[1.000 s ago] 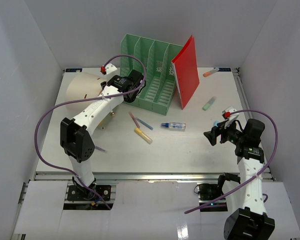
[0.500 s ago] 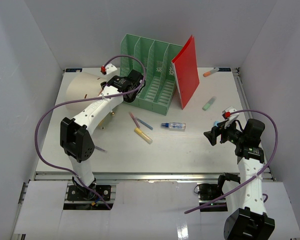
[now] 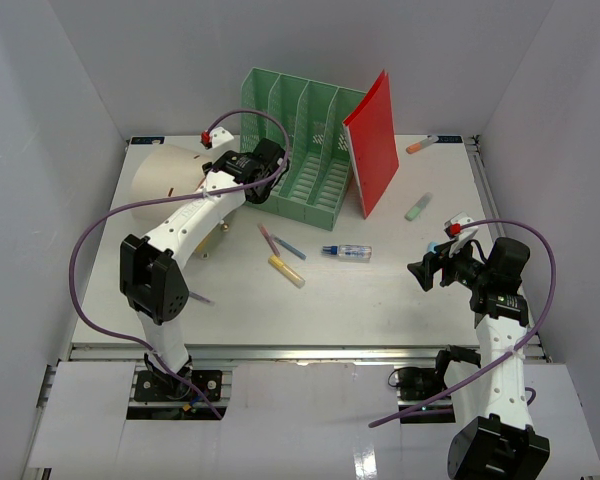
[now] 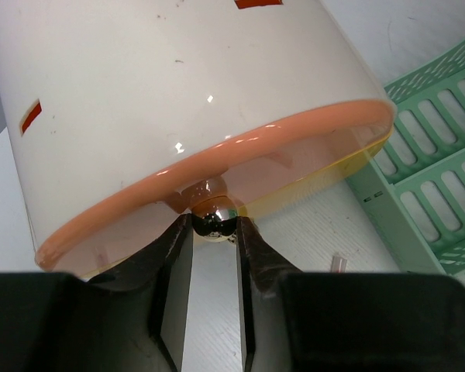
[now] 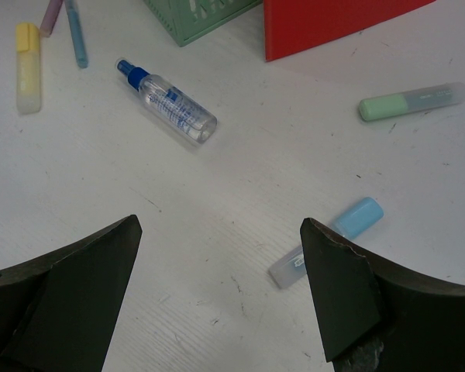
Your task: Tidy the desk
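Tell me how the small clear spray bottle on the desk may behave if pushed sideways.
The spray bottle lies on its side on the desk and looks round, so it would probably roll. It is small and seems clear plastic, so likely light. Its smooth wall may slip when squeezed.

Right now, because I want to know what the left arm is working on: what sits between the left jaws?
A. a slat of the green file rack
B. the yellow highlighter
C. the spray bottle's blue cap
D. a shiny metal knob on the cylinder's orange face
D: in the left wrist view, the shiny metal knob on the orange face of the beige cylinder sits between the left jaws, which press on it from either side.
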